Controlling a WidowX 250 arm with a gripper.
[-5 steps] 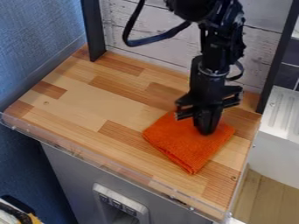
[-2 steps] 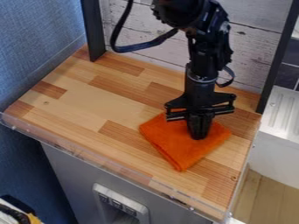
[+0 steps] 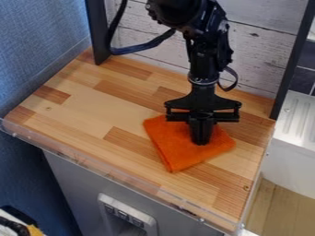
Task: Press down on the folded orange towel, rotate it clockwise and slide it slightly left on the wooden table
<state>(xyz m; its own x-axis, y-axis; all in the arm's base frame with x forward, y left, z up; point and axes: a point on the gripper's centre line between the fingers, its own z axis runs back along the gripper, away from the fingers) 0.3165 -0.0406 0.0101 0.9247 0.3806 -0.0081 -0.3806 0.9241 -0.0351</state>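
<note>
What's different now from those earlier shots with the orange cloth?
The orange cloth has slid left across the picture and turned slightly clockwise. The black pincer moved left with it and is still down on it. The wooden worktop stayed put.

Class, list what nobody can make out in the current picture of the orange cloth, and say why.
Camera view:
Part of the cloth: hidden beneath the tool.
Arm's upper end: cut off by the top edge.
Lower-left object: cut off by the picture's edges.
Details of the front panel's dark squares: too small.
</note>
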